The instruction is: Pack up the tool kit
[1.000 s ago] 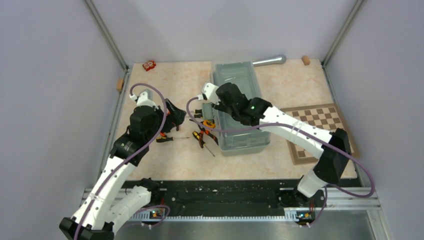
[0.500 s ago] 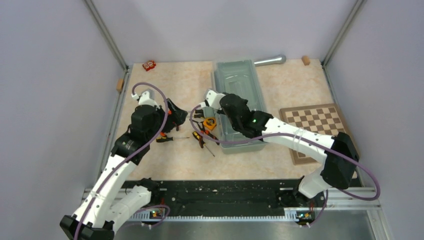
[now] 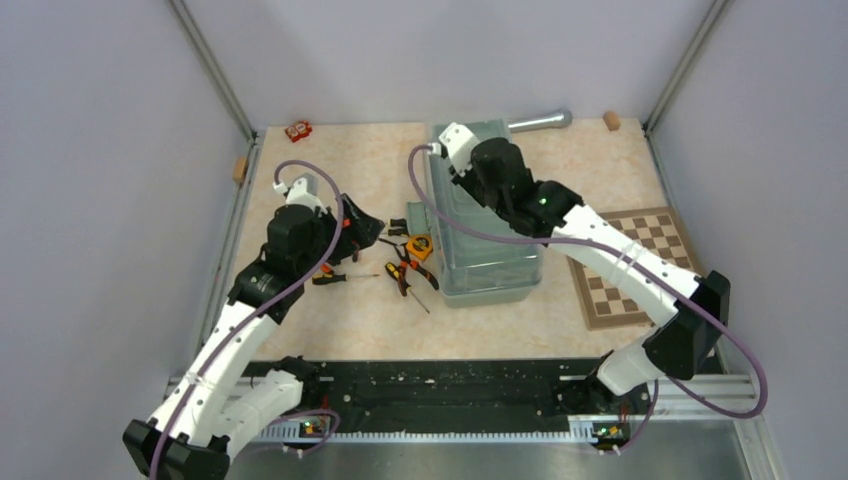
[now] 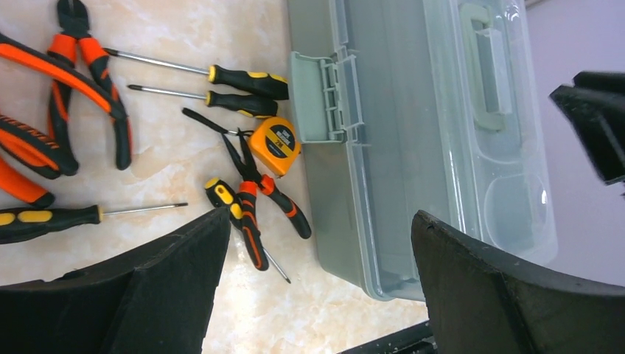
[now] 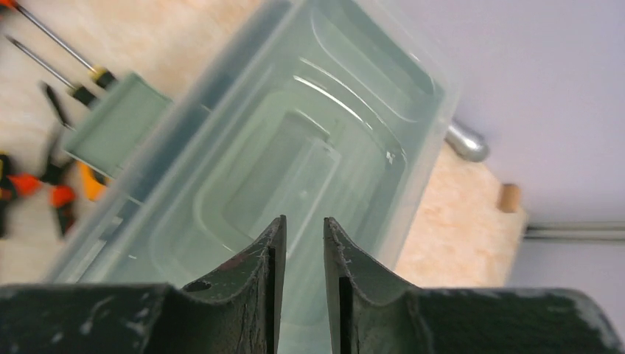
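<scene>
The sage-green toolbox (image 3: 490, 275) stands mid-table with its translucent lid (image 5: 295, 147) down and its side latch (image 4: 313, 99) facing the tools. Left of it lie the orange tape measure (image 4: 274, 144), small orange-black pliers (image 4: 254, 195), larger pliers (image 4: 66, 96) and yellow-black screwdrivers (image 4: 247, 81). My left gripper (image 3: 368, 230) hovers wide open over these tools, holding nothing. My right gripper (image 5: 304, 221) hangs above the far half of the lid, its jaws a narrow gap apart with nothing between them.
A brown-and-cream chessboard (image 3: 630, 250) lies right of the toolbox. A grey metal cylinder (image 3: 538, 122) rests behind it at the back wall. A small wooden block (image 3: 611, 120) sits at the back right and a red object (image 3: 298, 130) at the back left.
My right gripper has lifted from over the lid and swung back over the toolbox's far half, its jaws narrowing. My left gripper edged slightly toward the tools.
</scene>
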Tool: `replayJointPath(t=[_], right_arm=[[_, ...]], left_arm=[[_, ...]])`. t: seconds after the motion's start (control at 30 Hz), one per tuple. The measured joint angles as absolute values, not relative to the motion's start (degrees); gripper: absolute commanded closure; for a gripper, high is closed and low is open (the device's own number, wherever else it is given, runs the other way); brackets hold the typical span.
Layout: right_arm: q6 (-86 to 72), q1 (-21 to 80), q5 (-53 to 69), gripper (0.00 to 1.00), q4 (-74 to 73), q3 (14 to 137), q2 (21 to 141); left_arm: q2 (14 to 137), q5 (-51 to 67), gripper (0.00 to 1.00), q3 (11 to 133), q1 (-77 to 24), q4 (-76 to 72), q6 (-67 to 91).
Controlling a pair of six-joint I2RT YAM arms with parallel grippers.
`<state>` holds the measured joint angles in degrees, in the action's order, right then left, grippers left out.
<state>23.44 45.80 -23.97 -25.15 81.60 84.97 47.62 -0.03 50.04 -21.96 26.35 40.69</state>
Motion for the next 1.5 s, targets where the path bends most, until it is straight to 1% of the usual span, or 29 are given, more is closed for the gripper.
replayJointPath(t=[0.1, 0.23, 0.37, 0.5, 0.57, 0.7, 1.0, 1.23, 1.5], right_arm=[[16.4, 45.1, -19.1, 0.75, -28.2, 87.0, 85.9], [6.7, 44.7, -14.1, 0.7, -30.9, 91.0, 88.2], [-3.0, 42.6, -8.0, 0.7, -33.1, 93.4, 91.7], [-10.6, 39.4, -4.3, 0.69, -34.6, 93.9, 94.3], [-13.4, 38.4, -3.1, 0.67, -35.3, 93.9, 95.2], [-17.2, 37.3, -2.2, 0.62, -36.7, 94.3, 96.9], [-21.3, 36.8, -0.7, 0.58, -37.8, 95.6, 97.4], [-24.8, 34.6, 4.9, 0.58, -37.5, 96.0, 98.2], [-31.4, 30.0, 16.1, 0.64, -30.5, 90.9, 97.1]], left_arm=[[49.4, 2.6, 0.03, 50.0, -22.0, 24.5, 41.4], [52.0, 6.0, 0.03, 50.0, -22.4, 21.3, 42.7], [55.7, 8.3, 0.04, 50.4, -24.3, 18.0, 43.7], [59.5, 8.6, 0.04, 51.8, -26.8, 15.8, 43.9], [61.4, 8.6, 0.04, 52.8, -27.8, 14.7, 44.1], [65.5, 8.6, 0.04, 55.2, -29.4, 12.5, 44.3], [71.9, 8.6, 0.04, 58.1, -31.4, 10.2, 44.3], [74.1, 7.9, 0.05, 58.1, -33.4, 10.2, 44.4], [74.9, 7.3, 0.05, 56.0, -34.8, 7.6, 45.7]])
